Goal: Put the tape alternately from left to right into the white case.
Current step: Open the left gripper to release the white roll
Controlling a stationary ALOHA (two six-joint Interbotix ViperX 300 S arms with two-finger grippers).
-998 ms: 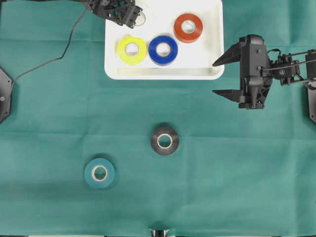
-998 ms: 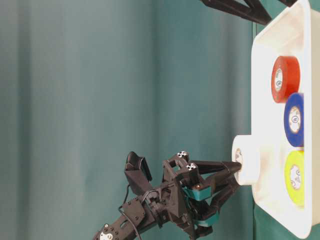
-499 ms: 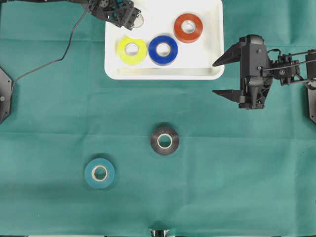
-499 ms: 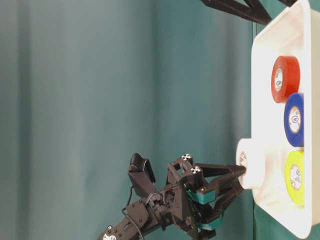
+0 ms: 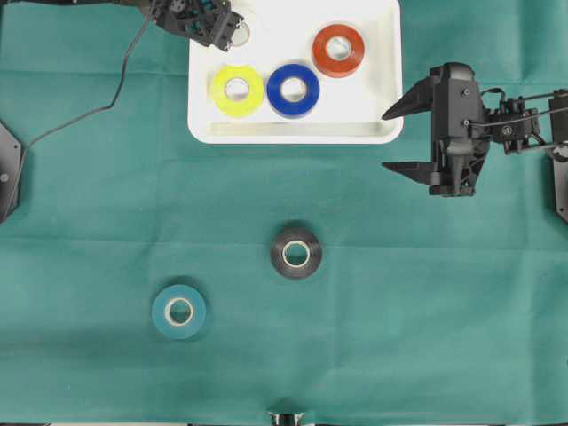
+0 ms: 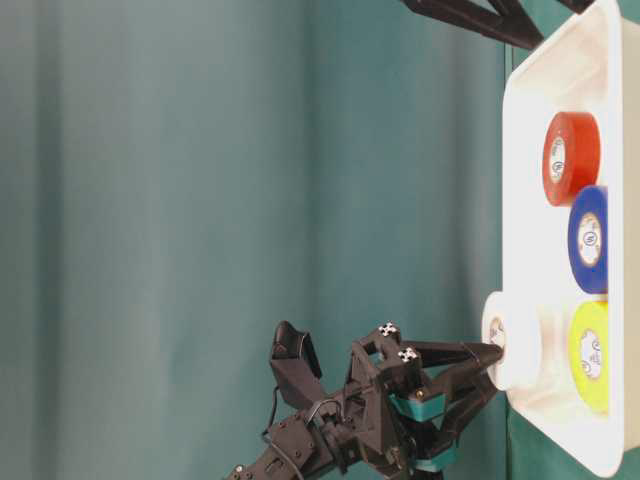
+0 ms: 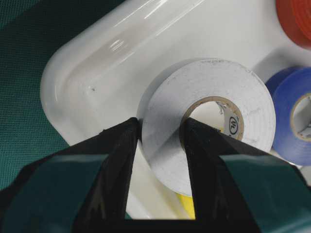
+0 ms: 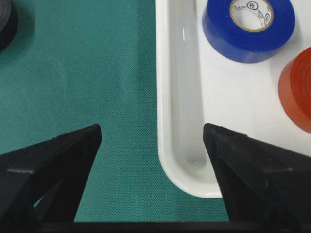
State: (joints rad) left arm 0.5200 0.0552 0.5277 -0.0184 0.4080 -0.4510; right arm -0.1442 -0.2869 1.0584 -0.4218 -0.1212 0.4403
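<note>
Left end effector (image 7: 158, 138), one finger through the core and closed on the white roll (image 7: 209, 116), lowers it into the case (image 5: 382, 89) corner, not yet touching down; release comes next; right end effector (image 5: 390, 140) waits wide open, empty.

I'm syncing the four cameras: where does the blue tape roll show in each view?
Overhead: blue roll lies mid-tray, between yellow and red.
Table-level: far right edge, below red, above yellow.
Left wrist: right edge, partly behind the white roll.
Right wrist: top right.
Shared landmark: the white case.
</note>
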